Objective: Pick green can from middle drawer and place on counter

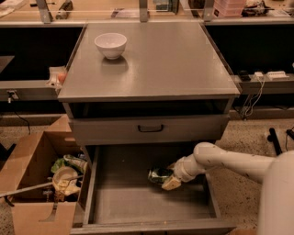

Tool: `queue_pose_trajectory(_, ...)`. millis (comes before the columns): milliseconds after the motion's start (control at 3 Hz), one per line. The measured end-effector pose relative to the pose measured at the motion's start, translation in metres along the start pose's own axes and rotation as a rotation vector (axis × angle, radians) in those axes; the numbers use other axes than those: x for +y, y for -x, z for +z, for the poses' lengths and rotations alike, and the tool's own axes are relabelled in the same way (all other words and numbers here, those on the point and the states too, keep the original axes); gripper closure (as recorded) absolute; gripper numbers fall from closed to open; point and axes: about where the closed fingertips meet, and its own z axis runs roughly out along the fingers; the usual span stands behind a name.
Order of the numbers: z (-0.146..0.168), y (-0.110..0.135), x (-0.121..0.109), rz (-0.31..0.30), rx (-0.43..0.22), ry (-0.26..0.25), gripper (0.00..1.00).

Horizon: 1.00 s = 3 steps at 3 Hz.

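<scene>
The green can (159, 174) lies on its side on the flat bottom of the open middle drawer (119, 202), towards its right back part. My gripper (171, 180) reaches in from the right on a white arm and sits right at the can's right end, a tan fingertip (171, 183) below it. The counter (151, 59) is the grey square cabinet top above, with a white bowl (110, 44) at its back left.
A closed drawer front with a black handle (150, 128) sits just above the open drawer. A cardboard box of clutter (41, 183) stands on the floor to the left. Cables (252, 98) hang at the right. A tan bench (138, 9) runs behind.
</scene>
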Motion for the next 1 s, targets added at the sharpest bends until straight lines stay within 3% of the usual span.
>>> queue_pose_trajectory(333,-0.062,0.036,0.017,-0.118,-0.104,-0.101,0.95)
queue_pose_trajectory(667,-0.129,0.081,0.056,-0.263,-0.206,-0.157,1.00)
queue_pose_trajectory(1000,-0.155,0.097,0.064,-0.346,-0.254,-0.211,1.00)
